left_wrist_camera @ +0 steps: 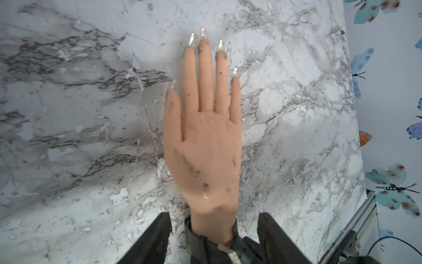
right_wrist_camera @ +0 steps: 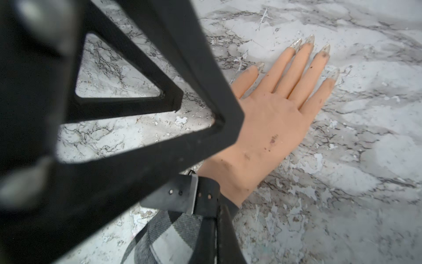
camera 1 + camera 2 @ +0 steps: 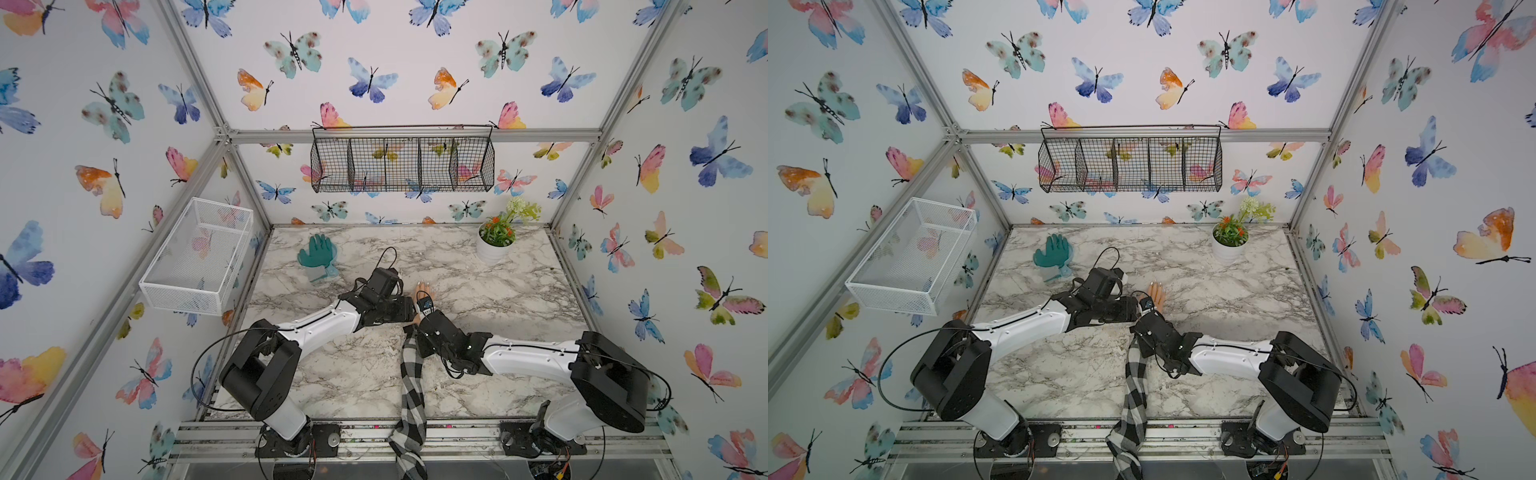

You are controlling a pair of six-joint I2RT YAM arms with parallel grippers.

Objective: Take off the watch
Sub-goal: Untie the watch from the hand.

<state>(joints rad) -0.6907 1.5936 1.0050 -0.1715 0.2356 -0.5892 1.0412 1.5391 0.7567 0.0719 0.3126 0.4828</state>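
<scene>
Marble tabletop (image 3: pixel 519 299), butterfly walls (image 3: pixel 399 54), watch (image 2: pixel 182 194) apparently strapped

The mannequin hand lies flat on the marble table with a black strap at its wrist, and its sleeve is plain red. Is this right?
Not quite: both top views show the sleeve is black-and-white checked, not plain red. The rest is right.

Left fingers (image 1: pixel 157 240) apart, right fingers (image 2: pixel 222 233) together
</scene>
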